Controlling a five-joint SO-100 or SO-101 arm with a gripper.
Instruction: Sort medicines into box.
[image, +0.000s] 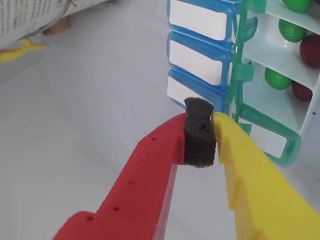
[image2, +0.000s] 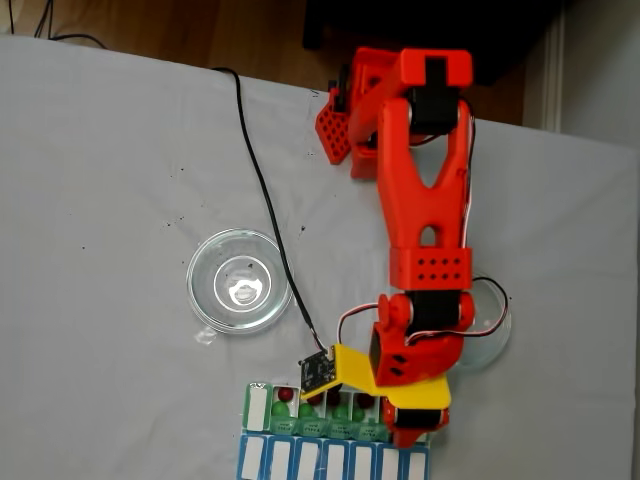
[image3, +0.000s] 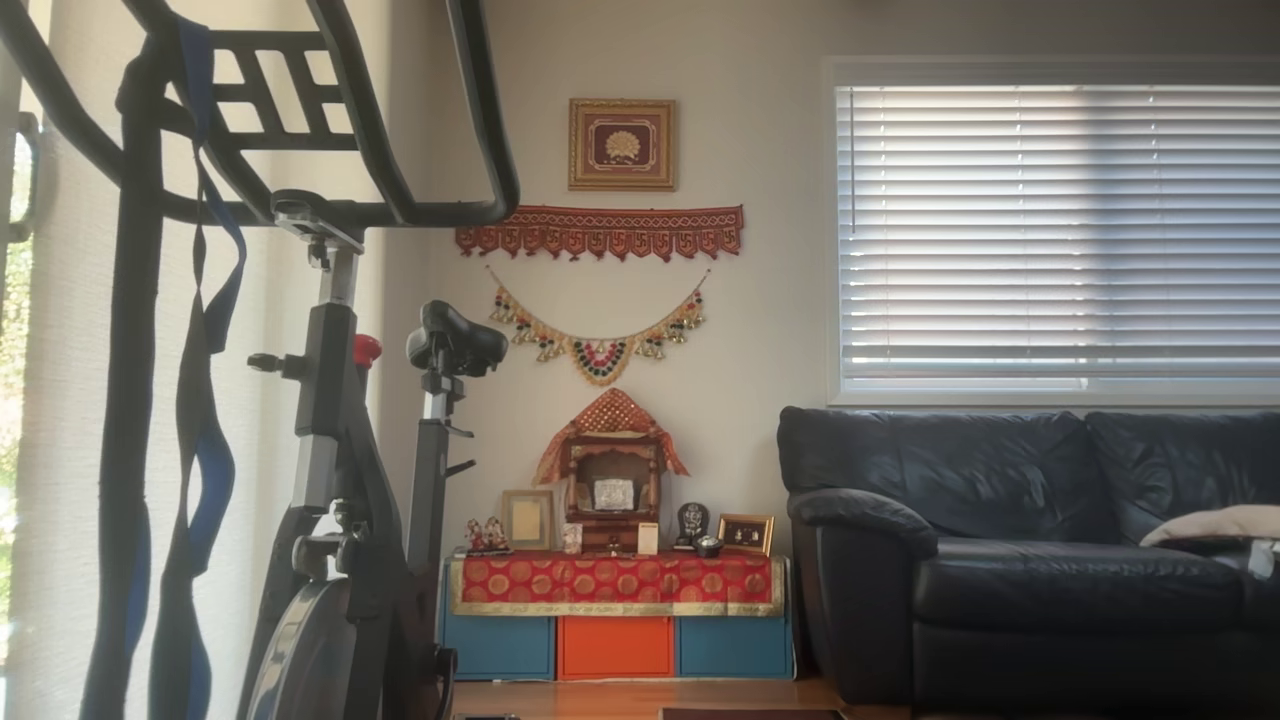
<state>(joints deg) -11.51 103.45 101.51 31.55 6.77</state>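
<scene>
My pincer (image: 210, 131) is closed with just its black foam pad between the tips, right beside the box (image: 280, 95). Green and red medicines (image: 278, 79) sit in the box's open compartments.

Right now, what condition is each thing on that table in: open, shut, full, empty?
Gripper: fingers shut on a black foam pad, no ball held.
Green pill box: most lids open, green and dark red balls in its compartments.
Green ball: lying in a compartment.
Dark red ball: lying in the same compartment.
Blue pill box: lids shut.
Glass dish: upright, empty.
Second glass dish: mostly hidden by the arm; contents unclear.
</scene>
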